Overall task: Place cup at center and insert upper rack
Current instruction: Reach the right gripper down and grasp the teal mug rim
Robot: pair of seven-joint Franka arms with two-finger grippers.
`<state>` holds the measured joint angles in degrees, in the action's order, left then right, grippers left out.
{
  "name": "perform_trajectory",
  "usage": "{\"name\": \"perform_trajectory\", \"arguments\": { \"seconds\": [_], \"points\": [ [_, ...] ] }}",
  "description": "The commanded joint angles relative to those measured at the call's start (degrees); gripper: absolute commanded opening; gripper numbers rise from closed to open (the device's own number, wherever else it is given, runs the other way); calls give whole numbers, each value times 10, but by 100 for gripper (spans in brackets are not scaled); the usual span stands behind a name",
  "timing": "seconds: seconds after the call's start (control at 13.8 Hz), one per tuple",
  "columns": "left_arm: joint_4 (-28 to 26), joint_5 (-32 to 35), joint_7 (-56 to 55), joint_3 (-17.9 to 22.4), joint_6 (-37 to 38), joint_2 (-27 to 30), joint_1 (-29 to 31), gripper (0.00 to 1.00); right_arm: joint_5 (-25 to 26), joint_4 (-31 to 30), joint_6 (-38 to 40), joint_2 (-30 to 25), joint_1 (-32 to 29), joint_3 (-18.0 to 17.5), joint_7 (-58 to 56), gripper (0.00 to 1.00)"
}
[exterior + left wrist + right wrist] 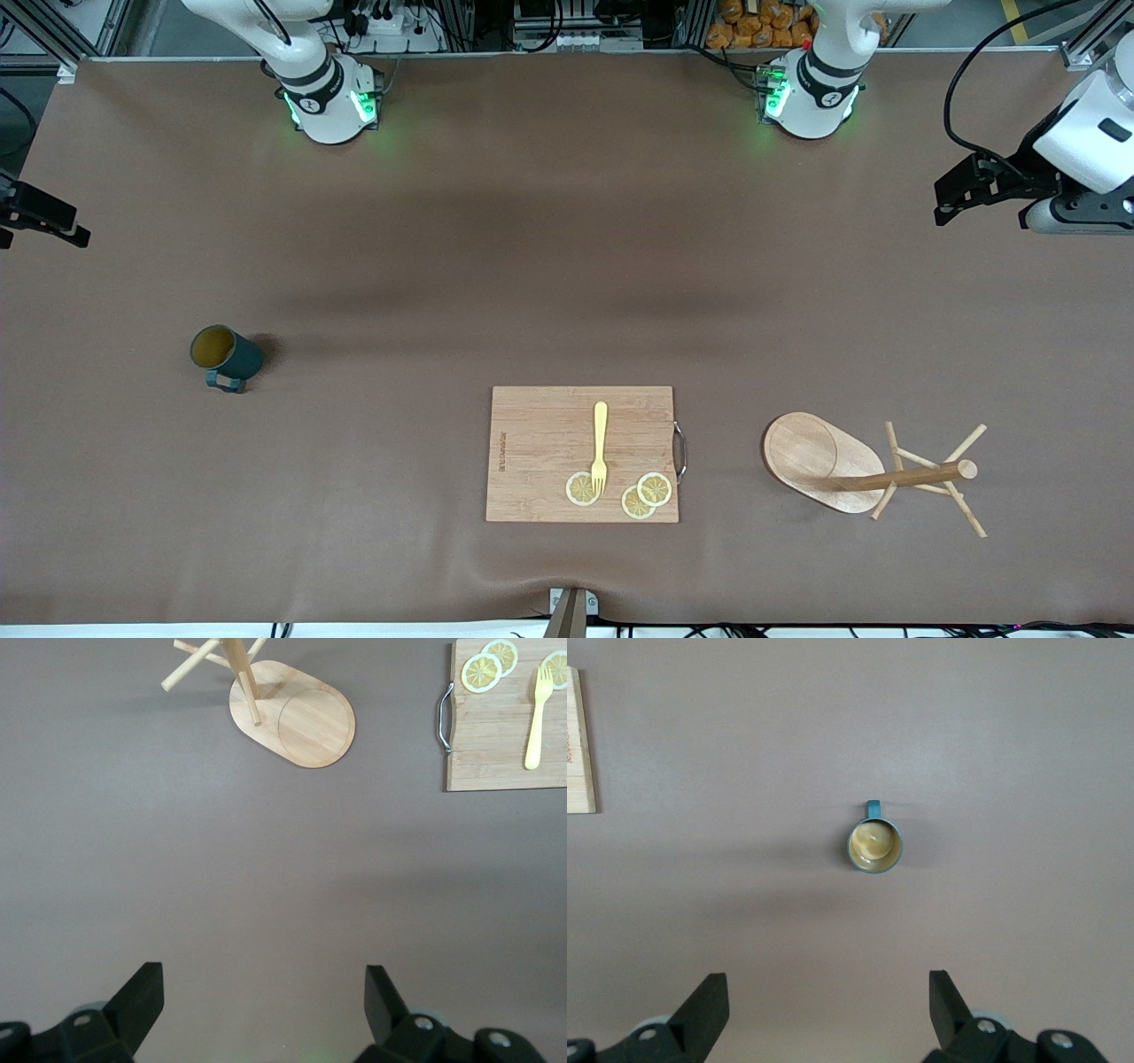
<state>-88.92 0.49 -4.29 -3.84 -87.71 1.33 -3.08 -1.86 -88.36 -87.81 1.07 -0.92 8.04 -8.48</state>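
The dark teal cup (226, 356) stands upright on the table toward the right arm's end, its handle turned toward the front camera. It also shows in the right wrist view (875, 846). The wooden upper rack (828, 461) stands on its oval base toward the left arm's end, and shows in the left wrist view (297, 713). My left gripper (952, 199) is open and empty, high over bare table (264, 997). My right gripper (53, 221) is open and empty, high over the table at the view's edge (829, 997), apart from the cup.
A rectangular wooden cutting board (540, 452) lies between cup and rack, near the front edge. It carries a yellow fork (600, 447) and three lemon slices (654, 488). The brown table (567, 266) is bare in the middle.
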Motion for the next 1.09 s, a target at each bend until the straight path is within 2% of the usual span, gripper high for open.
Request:
{"name": "perform_trajectory", "arguments": {
  "seconds": [0.0,0.36,0.58,0.8,1.01],
  "points": [
    [5,-10,-4,-4,10,5,1,100,-2,-3,2,-1,0,1,-1,100],
    [36,-10,-3,-2,10,-16,0,100,-2,-29,-9,-2,0,1,-2,100],
    [32,-12,-2,-8,10,-27,-6,100,-2,-80,-53,-4,-1,1,-1,100],
    [3,-57,-10,-14,29,-27,-7,100,-2,-139,-112,-2,-3,2,-5,100],
    [0,-62,-9,-34,27,-58,-25,100,-2,-216,-193,2,-4,2,-5,100]
  ]
}}
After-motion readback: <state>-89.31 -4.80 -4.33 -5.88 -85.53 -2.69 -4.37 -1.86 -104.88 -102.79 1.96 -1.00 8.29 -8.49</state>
